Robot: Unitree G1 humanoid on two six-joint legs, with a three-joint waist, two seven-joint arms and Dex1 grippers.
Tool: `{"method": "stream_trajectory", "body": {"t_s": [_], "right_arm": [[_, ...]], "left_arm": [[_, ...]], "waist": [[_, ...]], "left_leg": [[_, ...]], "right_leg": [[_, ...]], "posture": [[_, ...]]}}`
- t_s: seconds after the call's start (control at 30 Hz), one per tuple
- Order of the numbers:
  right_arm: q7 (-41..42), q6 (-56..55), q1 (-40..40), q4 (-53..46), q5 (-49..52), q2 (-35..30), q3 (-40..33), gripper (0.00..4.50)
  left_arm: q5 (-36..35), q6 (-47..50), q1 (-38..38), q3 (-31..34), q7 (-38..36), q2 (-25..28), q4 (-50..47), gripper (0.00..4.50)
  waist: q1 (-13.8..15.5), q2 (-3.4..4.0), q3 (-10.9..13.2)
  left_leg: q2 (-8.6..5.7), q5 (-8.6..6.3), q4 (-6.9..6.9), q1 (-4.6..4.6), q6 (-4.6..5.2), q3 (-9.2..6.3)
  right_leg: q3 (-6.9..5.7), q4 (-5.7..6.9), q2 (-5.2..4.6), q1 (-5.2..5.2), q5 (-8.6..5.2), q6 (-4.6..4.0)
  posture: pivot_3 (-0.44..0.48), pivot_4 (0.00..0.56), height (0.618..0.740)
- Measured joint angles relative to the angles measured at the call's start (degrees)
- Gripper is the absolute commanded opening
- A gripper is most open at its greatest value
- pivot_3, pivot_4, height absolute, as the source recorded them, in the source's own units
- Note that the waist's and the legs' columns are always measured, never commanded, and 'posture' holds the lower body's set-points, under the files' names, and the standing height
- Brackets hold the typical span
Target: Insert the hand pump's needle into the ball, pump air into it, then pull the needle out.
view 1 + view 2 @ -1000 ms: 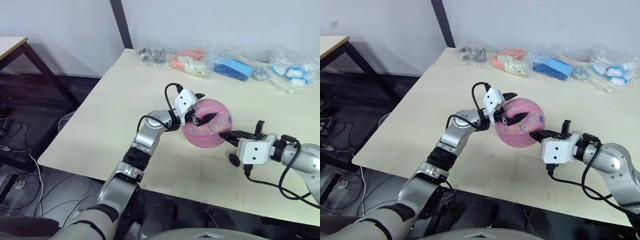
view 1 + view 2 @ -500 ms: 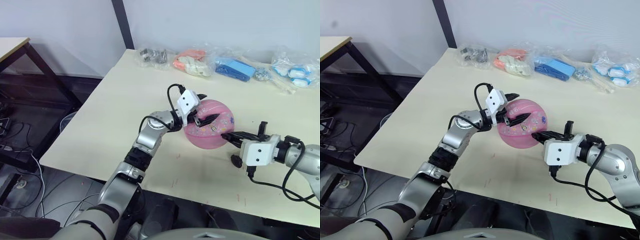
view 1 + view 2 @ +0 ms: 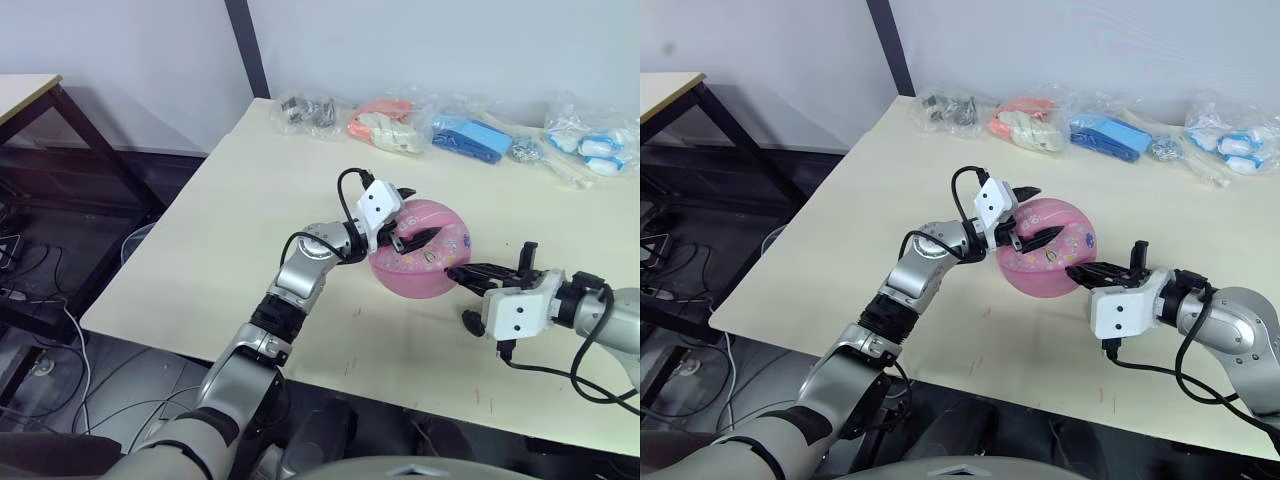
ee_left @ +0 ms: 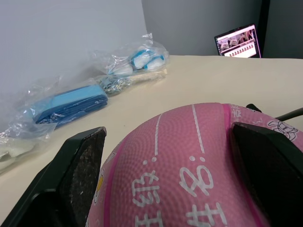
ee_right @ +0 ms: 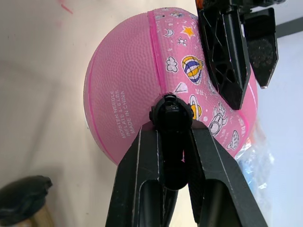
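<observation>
needle fitting is being pressed to the ball

the ball (image 3: 418,262) is sitting on the table (image 3: 250,220), near the middle, and it is being gripped by the left gripper (image 3: 405,222). its two black fingers are being spread wide around the top of the ball, one on each side, as seen in the left wrist view. the right gripper (image 3: 466,274) is being held at the ball's four o'clock side. its fingers are being squeezed on the small black fitting (image 5: 171,113) of the needle, and that fitting is being pushed flat against the pink skin. the pin itself is not being seen, so it is judged to be inside the ball or hidden behind the fitting; which one cannot be told. a dark knob (image 3: 472,321) is lying at six o'clock of the right gripper, maybe an end of the hand pump. bagged things (image 3: 468,138) are lying at twelve o'clock, well apart.

compared with a second ago, the ball and both grippers are being kept in almost the same spots; mostly the camera is being shifted. so the needle step is judged still in hand, and pumping is not yet being started.
</observation>
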Motion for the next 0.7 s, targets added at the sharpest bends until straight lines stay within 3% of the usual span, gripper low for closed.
{"method": "stream_trajectory", "body": {"t_s": [0.17,0.23,0.37,0.47,0.7], "right_arm": [[0.4,-3.3,1.0,-4.0,2.8,-0.1,-4.4,0.09],[0.3,-4.3,1.0,-5.8,3.9,-0.1,-5.7,0.09],[0.7,-4.9,1.6,-7.2,5.9,-0.1,-6.3,0.09],[0.7,-4.7,2.0,-7.3,6.8,0.0,-6.7,0.09],[-1.0,2.3,3.1,-7.1,9.7,4.6,-8.0,0.09]], "left_arm": [[0.1,0.0,0.0,0.6,2.7,1.3,0.7,4.50],[0.2,0.0,0.0,0.6,3.0,1.5,1.8,4.50],[1.1,0.0,0.0,0.8,4.5,3.0,4.4,4.50],[1.4,0.0,0.0,1.1,4.4,3.2,4.5,4.50],[1.4,0.0,0.1,1.1,3.6,2.4,4.5,4.50]], "waist": [[-0.4,-0.06,-0.1],[-1.7,-0.58,-0.7],[-3.5,-1.03,-0.9],[-4.6,-0.91,-1.2],[-3.5,-0.84,-1.3]], "left_leg": [[-0.01,-0.04,-0.05,0.10,0.07,0.00],[0.00,-0.08,-0.36,0.56,0.09,-0.10],[0.25,-0.28,-0.99,1.76,-0.23,-0.42],[0.39,-0.29,-1.01,1.72,-0.23,-0.52],[0.27,-0.27,-1.03,1.83,-0.22,-0.77]], "right_leg": [[0.12,-0.03,0.02,0.00,-0.01,0.01],[0.27,-0.02,0.12,0.21,-0.14,0.23],[0.31,-0.45,0.19,1.71,-0.49,0.24],[0.42,-0.72,0.09,1.85,-0.49,0.22],[0.53,-0.72,0.23,1.81,-0.48,0.19]], "posture": [[0.000,0.150,0.736],[0.000,0.150,0.736],[0.000,0.150,0.736],[0.000,0.150,0.736],[0.000,0.150,0.736]]}}
